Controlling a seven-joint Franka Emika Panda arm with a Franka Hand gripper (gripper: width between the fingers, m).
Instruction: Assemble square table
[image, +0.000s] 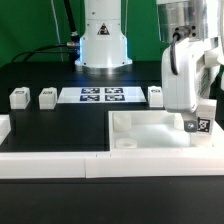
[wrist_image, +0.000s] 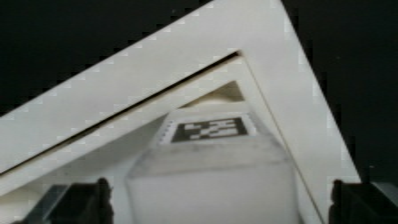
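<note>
Four leg pegs are all I can count in the exterior view. The first peg (image: 18, 98) and the second peg (image: 47, 97) stand far back toward the exterior view's left, and the third peg (image: 157, 94) stands just to the exterior view's right of the marker board (image: 102, 95).

The square panel (image: 140, 135) lies flat on the black table (image: 60, 125), near side, toward the exterior view's right, close by the long white bar (image: 50, 160). I cannot tell whether panel and bar touch.

The gripper (image: 192, 122) hangs over the panel's right-hand part. On my wrist view its fingers (wrist_image: 80, 203) stand wide apart with nothing clamped, and the panel's corner and the fourth peg's black-white tag (wrist_image: 210, 128) show beyond them.
</note>
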